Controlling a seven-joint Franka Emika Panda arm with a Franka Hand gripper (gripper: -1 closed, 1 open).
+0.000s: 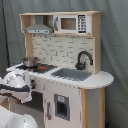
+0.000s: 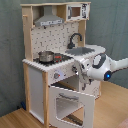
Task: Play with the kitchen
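Note:
The kitchen [image 1: 60, 70] is a tall white and light-wood toy unit with a grey hood [image 1: 38, 28], a microwave [image 1: 70, 23], a black faucet [image 1: 83, 59], a grey sink [image 1: 72, 74] and a small pot [image 1: 30, 61] on the stovetop. In the second exterior view its windowed oven door [image 2: 72, 105] hangs open, tilted outward. My gripper [image 2: 81, 80] is by the stove knobs, well above that door's top edge, in front of the counter. It is not touching the door. My white arm [image 1: 15, 85] covers the oven area in the first exterior view.
A wooden floor [image 2: 15, 117] lies under the kitchen, with a grey curtain [image 2: 10, 50] behind it. A lower cabinet door with a small window [image 1: 61, 106] is closed beneath the sink. The rounded counter end [image 1: 102, 79] juts out at the first exterior view's right.

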